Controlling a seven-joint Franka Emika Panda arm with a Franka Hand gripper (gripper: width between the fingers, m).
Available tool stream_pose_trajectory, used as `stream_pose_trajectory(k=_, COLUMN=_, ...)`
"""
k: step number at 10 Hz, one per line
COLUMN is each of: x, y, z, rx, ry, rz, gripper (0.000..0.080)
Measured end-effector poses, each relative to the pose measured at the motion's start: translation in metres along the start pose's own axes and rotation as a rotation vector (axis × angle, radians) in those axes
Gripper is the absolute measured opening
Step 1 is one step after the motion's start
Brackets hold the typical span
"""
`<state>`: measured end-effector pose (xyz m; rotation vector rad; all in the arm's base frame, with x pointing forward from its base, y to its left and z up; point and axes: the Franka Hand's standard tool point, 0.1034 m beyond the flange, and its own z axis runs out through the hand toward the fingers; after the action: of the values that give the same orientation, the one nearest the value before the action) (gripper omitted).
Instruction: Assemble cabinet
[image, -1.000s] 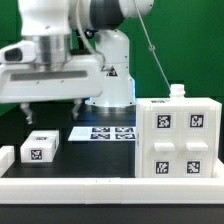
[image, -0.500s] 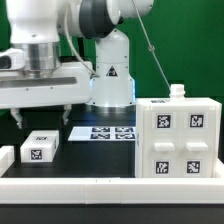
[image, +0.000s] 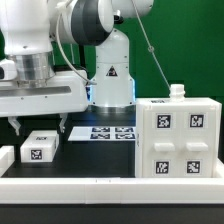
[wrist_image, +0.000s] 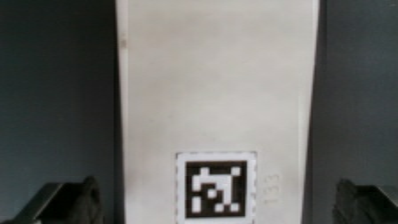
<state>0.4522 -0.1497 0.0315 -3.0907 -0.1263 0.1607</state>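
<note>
Your cabinet body (image: 180, 140) stands on the desk (image: 100, 160) at the exterior view's right, with four tags on the face toward the camera. Well apart from it, at the exterior view's left, a small drawer-like block (image: 40, 150) lies flat, tag up. The pincer (image: 40, 128) hovers just above that block, spread wide and holding nothing. In the wrist view its fingers (wrist_image: 68, 203) flank the block with a gap on each side. The marker board (image: 105, 133) lies further back, between block and body.

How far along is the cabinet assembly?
Done: no part looks joined; cabinet body stands apart at the exterior view's right. In hand: open gripper hovers over the small block, fingers either side, not gripping. Left: grasp it, fit it to the body.
</note>
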Motion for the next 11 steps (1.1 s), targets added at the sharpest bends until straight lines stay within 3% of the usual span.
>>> stream_pose_trajectory(k=5, x=0.0, y=-0.003, z=0.023, rx=-0.019, ry=-0.006, rz=-0.018, gripper=0.0649)
stream_pose_trajectory(k=6, x=0.0, y=-0.003, z=0.022, rx=-0.018, ry=-0.007, rz=-0.018, gripper=0.0649)
stream_pose_trajectory(k=7, x=0.0, y=-0.003, z=0.022, rx=-0.018, ry=-0.007, rz=-0.018, gripper=0.0547)
stream_pose_trajectory(k=11, x=-0.001, y=-0.003, z=0.022, rx=-0.018, ry=-0.007, rz=-0.018, gripper=0.0551)
